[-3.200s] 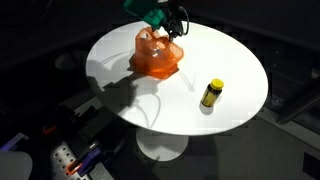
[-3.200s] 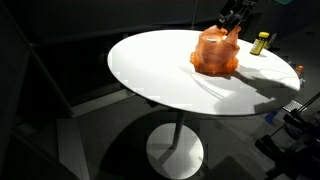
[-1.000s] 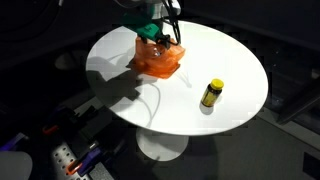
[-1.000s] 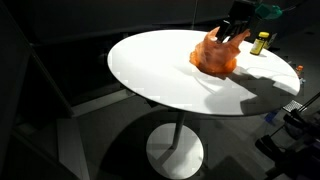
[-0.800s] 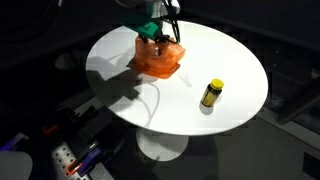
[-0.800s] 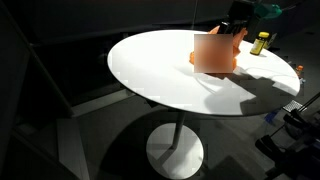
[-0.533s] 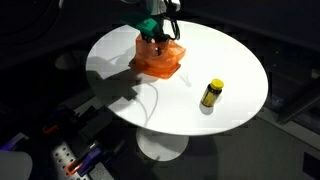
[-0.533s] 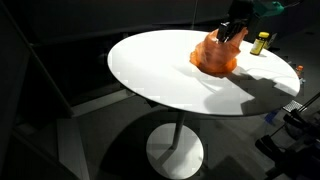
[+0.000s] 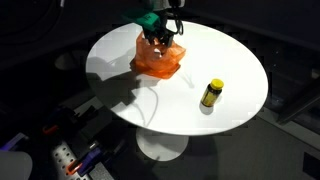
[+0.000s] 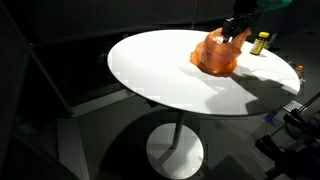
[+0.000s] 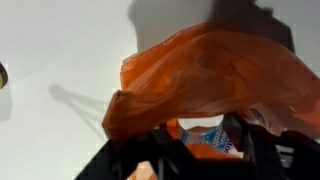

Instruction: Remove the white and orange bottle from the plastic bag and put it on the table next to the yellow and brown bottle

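Note:
An orange plastic bag (image 9: 157,60) (image 10: 216,55) sits toward the back of the round white table (image 9: 235,55) (image 10: 150,70). My gripper (image 9: 162,38) (image 10: 234,32) reaches down into the bag's open top. In the wrist view the white and orange bottle (image 11: 205,135), with a blue label, sits between the dark fingers of the gripper (image 11: 200,152), which is partly open, with the bag (image 11: 200,70) bunched around it. The yellow and brown bottle (image 9: 211,94) (image 10: 260,43) stands upright on the table, apart from the bag, and only its edge (image 11: 2,75) shows in the wrist view.
The table rests on a single white pedestal (image 10: 177,150) with dark floor all around. Cables and equipment (image 9: 65,158) lie on the floor below one side. Wide bare tabletop lies between the bag and the yellow and brown bottle.
The gripper has gone from wide open to partly open inside the bag and has come down a little. The bag's top is bunched around it. The yellow and brown bottle has not moved.

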Controlling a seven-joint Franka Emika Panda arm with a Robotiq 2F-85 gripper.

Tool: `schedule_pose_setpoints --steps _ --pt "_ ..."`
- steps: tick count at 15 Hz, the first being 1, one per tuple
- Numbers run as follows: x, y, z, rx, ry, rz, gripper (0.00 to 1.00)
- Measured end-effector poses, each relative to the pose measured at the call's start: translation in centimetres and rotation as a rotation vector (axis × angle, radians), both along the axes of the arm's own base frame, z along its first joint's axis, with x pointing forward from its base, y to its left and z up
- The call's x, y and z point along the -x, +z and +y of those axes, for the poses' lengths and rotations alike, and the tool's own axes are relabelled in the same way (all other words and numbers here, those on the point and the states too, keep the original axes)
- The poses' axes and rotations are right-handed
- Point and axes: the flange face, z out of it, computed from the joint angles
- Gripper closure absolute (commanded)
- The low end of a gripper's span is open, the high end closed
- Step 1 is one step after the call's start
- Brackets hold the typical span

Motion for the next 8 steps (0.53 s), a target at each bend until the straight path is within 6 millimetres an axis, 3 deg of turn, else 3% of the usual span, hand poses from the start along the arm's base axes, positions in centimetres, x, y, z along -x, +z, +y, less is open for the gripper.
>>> schedule_pose_setpoints --steps 2,3,5,7,8 --pt "0.14 0.28 -0.32 0.005 -0.002 0.009 0.30" --pt "0.19 0.40 -0.42 0.006 -0.004 0.012 0.61" --pt "0.29 0.58 -0.52 0.006 -0.006 0.018 0.66" --pt "0.39 0.59 -0.52 0.006 -0.006 0.027 0.81" --pt "0.42 0.62 -0.52 0.006 -0.007 0.032 0.81"
